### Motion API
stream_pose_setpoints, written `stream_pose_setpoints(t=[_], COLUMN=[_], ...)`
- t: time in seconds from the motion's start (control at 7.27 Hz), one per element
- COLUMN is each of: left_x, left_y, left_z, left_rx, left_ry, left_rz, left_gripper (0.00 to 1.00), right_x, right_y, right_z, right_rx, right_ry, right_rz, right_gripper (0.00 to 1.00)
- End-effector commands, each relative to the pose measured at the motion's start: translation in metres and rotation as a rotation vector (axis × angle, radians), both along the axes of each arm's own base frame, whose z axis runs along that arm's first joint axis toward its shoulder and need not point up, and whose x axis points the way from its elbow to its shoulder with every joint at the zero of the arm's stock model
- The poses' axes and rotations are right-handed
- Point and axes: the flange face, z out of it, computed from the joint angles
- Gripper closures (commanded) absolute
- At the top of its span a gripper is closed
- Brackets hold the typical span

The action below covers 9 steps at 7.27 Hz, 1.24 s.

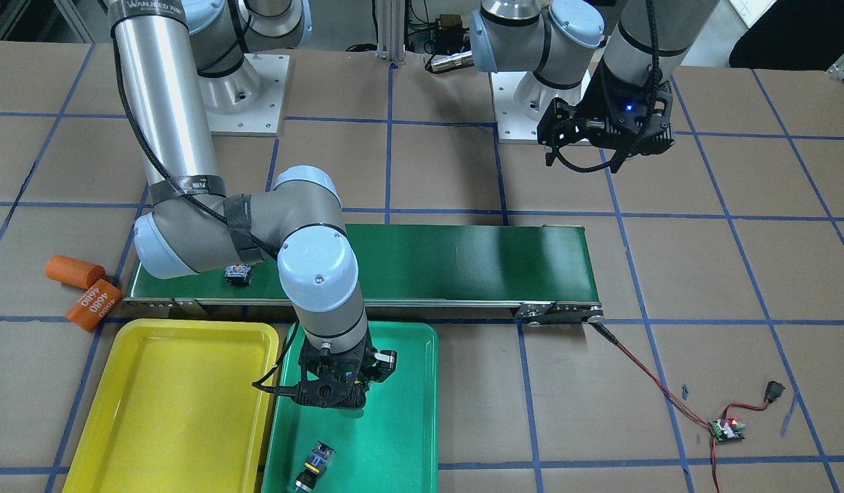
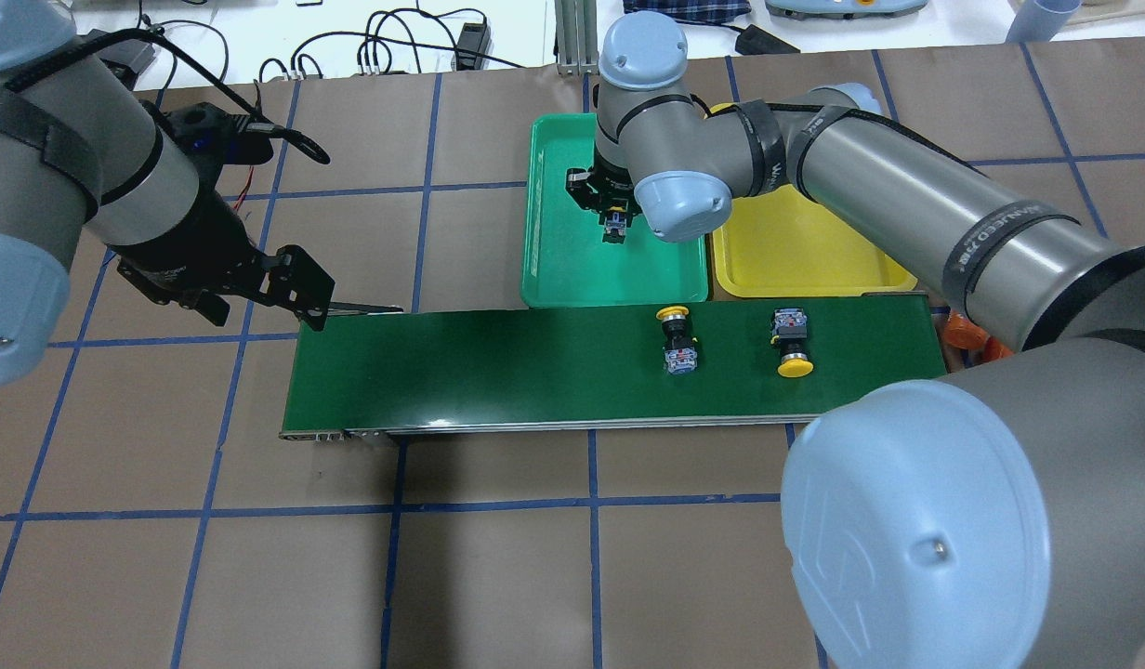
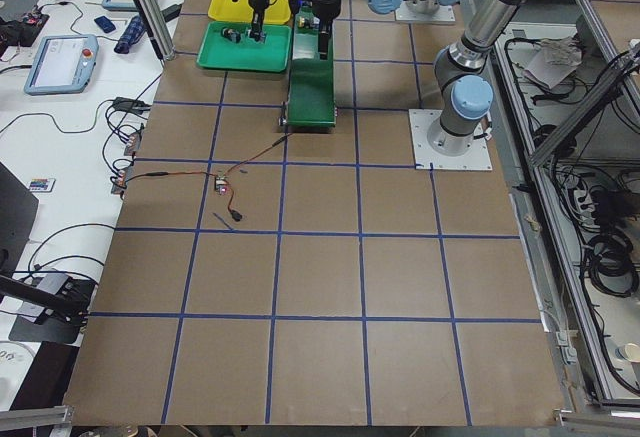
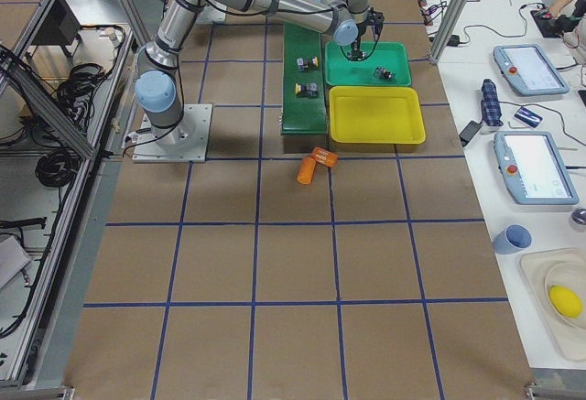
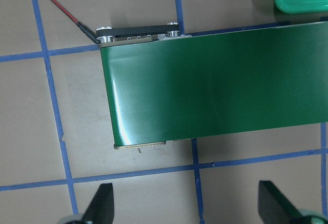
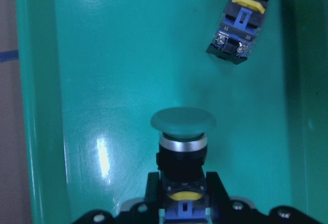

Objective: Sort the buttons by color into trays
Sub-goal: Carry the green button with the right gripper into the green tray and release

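My right gripper [image 6: 182, 206] hangs over the green tray [image 1: 408, 411], shut on the black body of a green-capped button [image 6: 183, 124]. A second button [image 1: 317, 464] lies on its side in the same tray, towards the operators' end. Two yellow-capped buttons [image 2: 677, 339] [image 2: 791, 346] lie on the conveyor belt [image 2: 498, 362]. The yellow tray [image 1: 175, 411] beside the green one holds nothing. My left gripper [image 5: 187, 203] is open above the table just off the belt's other end, far from all the buttons.
Two orange cylinders [image 1: 75, 271] [image 1: 93, 303] lie on the table beside the belt's end near the yellow tray. A red wire runs from the belt's motor end to a small controller board [image 1: 727, 428].
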Motion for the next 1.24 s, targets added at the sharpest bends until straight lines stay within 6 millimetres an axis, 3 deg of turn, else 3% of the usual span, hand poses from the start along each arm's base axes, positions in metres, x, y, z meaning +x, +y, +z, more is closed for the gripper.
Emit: stream_pose_setpoints(t=[0.0,0.28,0.41,0.55,0.69,0.96,1.1], left_x=[0.0,0.0,0.0,0.0,0.0,0.0,0.0], left_y=[0.0,0.001,0.001,0.001,0.001,0.002,0.002], left_z=[0.0,0.0,0.0,0.001,0.001,0.001,0.002], left_rx=[0.001,-0.001,-0.001,-0.002,-0.004,-0.004,-0.005], left_ry=[0.0,0.0,-0.002,-0.002,-0.002,-0.002,-0.002], left_rz=[0.0,0.0,0.0,-0.002,-0.002,0.0,-0.002], left_gripper=[0.0,0.0,0.0,0.0,0.0,0.0,0.0], right_x=[0.002,-0.008,-0.03,-0.067,-0.096,-0.155,-0.201], right_y=[-0.006,-0.003,0.005,0.012,0.025,0.071,0.094], right_z=[-0.001,0.038,0.072,0.112,0.134,0.133,0.124], right_rx=[-0.057,-0.093,-0.067,-0.058,-0.027,0.016,0.053], right_ry=[-0.009,-0.008,0.034,0.1,0.116,0.175,0.193], right_rz=[0.017,0.034,0.088,0.097,0.105,0.128,0.137], right_gripper=[0.01,0.0,0.0,0.0,0.0,0.03,0.03])
